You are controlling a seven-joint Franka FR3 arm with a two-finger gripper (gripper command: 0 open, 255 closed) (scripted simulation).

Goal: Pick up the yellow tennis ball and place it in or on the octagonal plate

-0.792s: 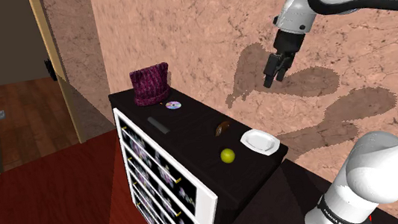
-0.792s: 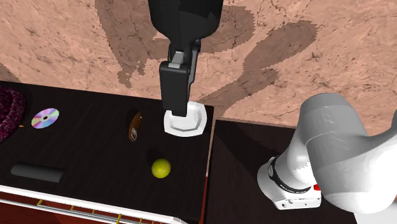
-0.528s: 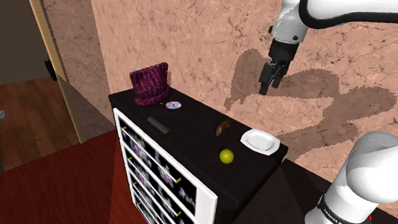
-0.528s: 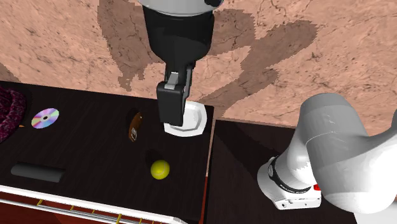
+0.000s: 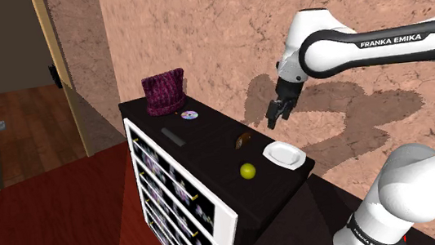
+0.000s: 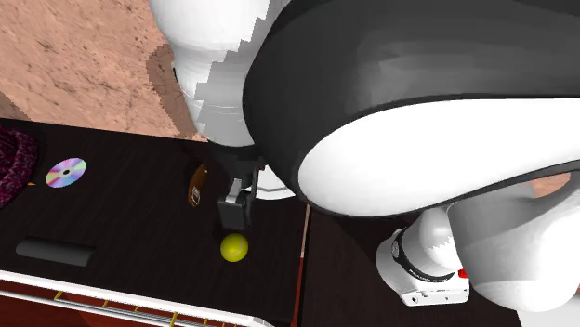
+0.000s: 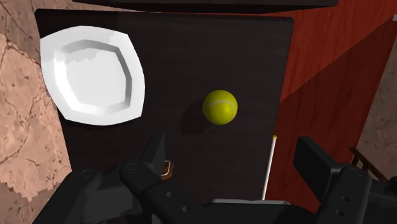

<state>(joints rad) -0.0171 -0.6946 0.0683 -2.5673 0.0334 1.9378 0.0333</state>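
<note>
The hand (image 5: 275,118) hangs open and empty, right of centre in the shoulder view; this looks like the approach step. Lower in that frame, the yellow tennis ball (image 5: 248,170) lies on the tabletop (image 5: 210,143) near the white octagonal plate (image 5: 284,155); next, descend astride the ball

White arm (image 5: 415,193): glossy rounded shells, dark joints. Black band (image 5: 388,41) with white "FRANKA EMIKA" lettering. All-black two-finger gripper (image 5: 274,120). Small red mark (image 6: 462,273) near base ring.
</note>
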